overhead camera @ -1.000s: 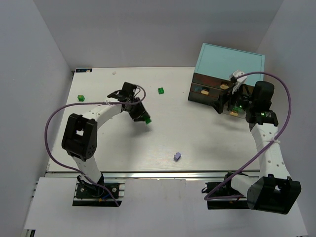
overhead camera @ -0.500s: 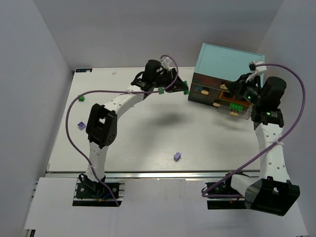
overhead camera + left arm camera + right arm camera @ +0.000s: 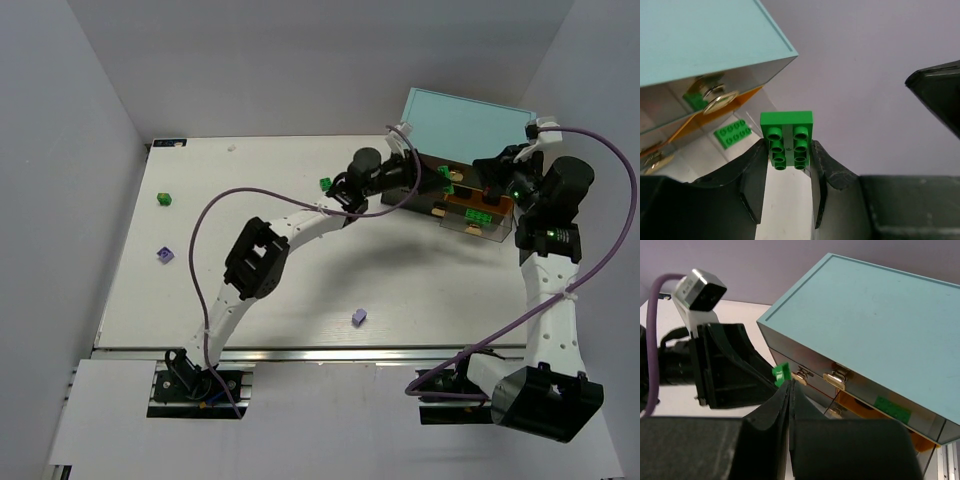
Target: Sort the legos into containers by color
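green lego [image 3: 786,139] sits pinched in the partly open left end effector [image 3: 787,152], while the right end effector [image 3: 790,390] is closed, empty.

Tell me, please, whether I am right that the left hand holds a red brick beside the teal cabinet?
Not quite: the brick in the left hand is green, not red, as the left wrist view shows; it is beside the teal cabinet.

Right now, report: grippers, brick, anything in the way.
Left gripper shut on green brick, at the cabinet front. Right gripper shut, empty, crowding close beside it. Open drawer, green brick inside.
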You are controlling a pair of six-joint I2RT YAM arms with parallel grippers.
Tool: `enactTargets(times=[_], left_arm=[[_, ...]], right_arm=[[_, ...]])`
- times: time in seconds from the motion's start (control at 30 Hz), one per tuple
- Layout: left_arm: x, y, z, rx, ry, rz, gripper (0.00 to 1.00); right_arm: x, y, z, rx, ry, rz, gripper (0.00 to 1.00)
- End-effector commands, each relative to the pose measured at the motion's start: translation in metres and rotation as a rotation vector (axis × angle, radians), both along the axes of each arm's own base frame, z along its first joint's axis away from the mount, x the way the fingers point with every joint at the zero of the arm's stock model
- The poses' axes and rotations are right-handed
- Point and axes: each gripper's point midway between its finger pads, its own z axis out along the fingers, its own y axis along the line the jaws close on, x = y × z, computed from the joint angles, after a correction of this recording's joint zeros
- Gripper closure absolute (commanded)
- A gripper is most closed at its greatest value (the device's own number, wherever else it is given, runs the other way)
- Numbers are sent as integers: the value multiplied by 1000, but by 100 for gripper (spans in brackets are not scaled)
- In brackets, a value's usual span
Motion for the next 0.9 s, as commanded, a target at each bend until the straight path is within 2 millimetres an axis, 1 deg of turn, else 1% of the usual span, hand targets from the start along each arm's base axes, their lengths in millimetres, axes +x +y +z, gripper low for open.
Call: enactTargets(times=[0.0,0.03,0.07,0.1,0.13,0.17,0.2,0.3,0.4,0.43,0.6,0.67,0.7,0.87], left_arm=[[0,-10,51,-120,-164,73,100],[-2,-15,49,-113,-195,83,100],[5,-15,46,-101,-200,119,99],[1,-21,44,-94,-214,125,99],[2,-25,40,-75,-236,140,98],[8,-24,36,-56,-237,172,97],[7,-29,33,-46,-244,181,97],[19,-28,23,-20,-255,238,95],[26,-32,16,-10,-251,252,94],[23,-40,13,-14,-249,243,94],[23,-46,-1,-19,-210,217,92],[22,-48,-6,-13,-202,207,92],[16,-52,-8,-12,-200,191,91],[13,-54,-16,0,-196,167,89]], right_arm=[[-5,-6,38,-5,-102,-34,100],[-6,-7,38,-6,-104,-34,100],[-6,-7,38,-7,-106,-35,100],[-6,-7,36,-4,-100,-34,100],[-8,-7,38,-1,-105,-35,100],[-8,-8,38,2,-105,-37,100],[-8,-8,37,4,-102,-40,100],[-9,-10,37,9,-99,-45,100],[-10,-11,36,11,-99,-48,100],[-10,-11,35,12,-95,-50,100],[-12,-13,34,12,-92,-59,100],[-12,-14,31,13,-84,-67,100],[-12,-14,30,15,-81,-65,100],[-13,-15,26,22,-73,-69,100]])
